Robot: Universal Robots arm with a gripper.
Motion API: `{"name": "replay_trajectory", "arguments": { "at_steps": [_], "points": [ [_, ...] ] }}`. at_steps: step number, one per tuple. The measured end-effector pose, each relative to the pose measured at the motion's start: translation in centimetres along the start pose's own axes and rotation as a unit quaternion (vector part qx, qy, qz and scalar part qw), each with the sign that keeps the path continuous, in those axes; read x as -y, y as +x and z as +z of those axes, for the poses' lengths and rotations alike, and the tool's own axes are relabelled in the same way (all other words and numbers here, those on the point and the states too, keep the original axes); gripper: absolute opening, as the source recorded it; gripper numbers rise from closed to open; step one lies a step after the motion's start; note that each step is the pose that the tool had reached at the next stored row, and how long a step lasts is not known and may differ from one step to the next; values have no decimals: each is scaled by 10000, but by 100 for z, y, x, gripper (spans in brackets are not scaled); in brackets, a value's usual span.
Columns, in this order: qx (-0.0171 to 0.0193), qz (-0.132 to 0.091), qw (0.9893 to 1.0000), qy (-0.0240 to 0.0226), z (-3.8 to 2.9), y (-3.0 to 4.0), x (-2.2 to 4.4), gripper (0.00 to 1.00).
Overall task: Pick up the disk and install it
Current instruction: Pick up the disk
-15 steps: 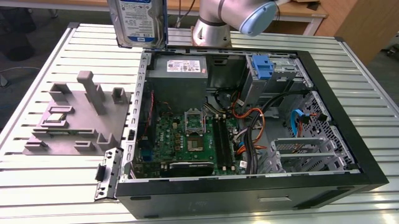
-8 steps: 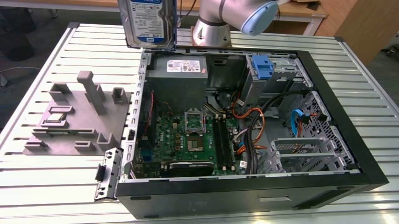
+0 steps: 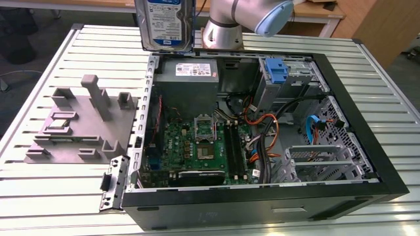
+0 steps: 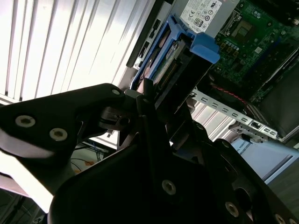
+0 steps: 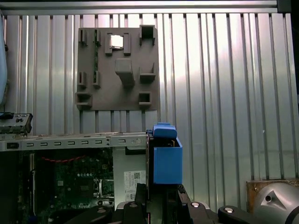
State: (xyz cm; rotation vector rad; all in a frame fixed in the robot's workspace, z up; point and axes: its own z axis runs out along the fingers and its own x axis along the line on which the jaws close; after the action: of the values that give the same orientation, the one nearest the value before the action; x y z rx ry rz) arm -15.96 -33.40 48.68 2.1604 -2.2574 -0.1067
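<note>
The disk [image 3: 164, 22], a silver-grey drive with a white-and-blue label in a blue carrier, hangs upright in the air. In the exterior view it is above the far left corner of the open computer case [image 3: 387, 177], over the power supply [image 3: 190, 73]. In both wrist views my gripper [image 4: 156, 93] [image 5: 161, 191] is shut on the disk's near end. The disk's blue carrier [image 4: 198, 46] [image 5: 167, 161] sticks out beyond the black fingers. The motherboard [image 3: 196, 147] lies below in the case.
A blue bracket [image 3: 277, 71] stands in the drive bay at the case's far right, with cables [image 3: 269, 137] beside it. A grey fixture block [image 3: 82, 123] [image 5: 117, 70] rests on the slatted metal table [image 3: 52, 196] at the exterior view's left. The arm's silver body [image 3: 243, 19] stands behind the case.
</note>
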Motion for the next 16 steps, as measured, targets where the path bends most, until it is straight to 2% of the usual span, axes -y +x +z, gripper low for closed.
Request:
{"name": "replay_trajectory", "arguments": {
  "at_steps": [9, 16],
  "points": [
    [0, 0, 10000, 0, -9, -8, 177, 35],
    [0, 0, 10000, 0, -14, -13, 291, 35]
  ]
}}
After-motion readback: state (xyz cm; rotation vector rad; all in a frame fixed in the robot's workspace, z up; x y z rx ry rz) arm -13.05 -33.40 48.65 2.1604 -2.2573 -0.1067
